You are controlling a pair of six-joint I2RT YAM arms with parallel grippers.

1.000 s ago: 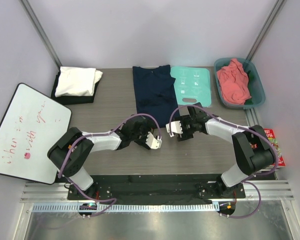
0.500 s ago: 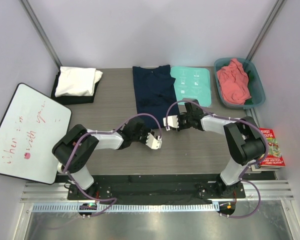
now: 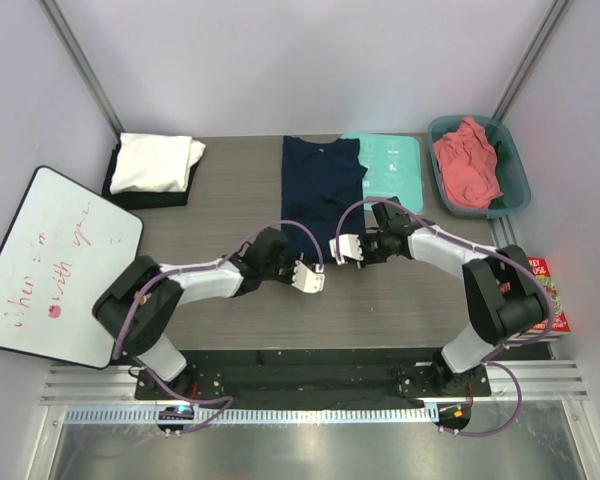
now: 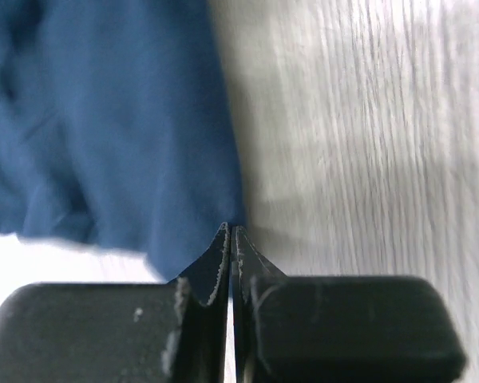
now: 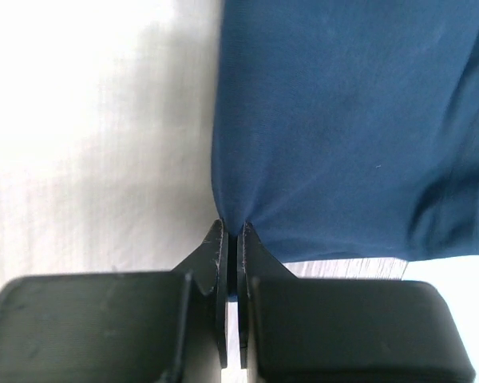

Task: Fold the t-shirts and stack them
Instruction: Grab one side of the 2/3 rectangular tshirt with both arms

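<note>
The teal tub (image 3: 520, 185) at the far right holds a crumpled salmon pink shirt (image 3: 467, 165), while the left gripper (image 4: 230, 230) and right gripper (image 5: 230, 226) each pinch the near hem of the navy t-shirt (image 3: 323, 185), which now lies farther right than before and overlaps the mint-green board (image 3: 395, 172).

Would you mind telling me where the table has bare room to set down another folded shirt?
Widest bare patch: table between the white-on-black stack and the navy t-shirt. A narrower strip runs along the front edge. Crowded: navy t-shirt, mint board and teal tub at far right.
</note>
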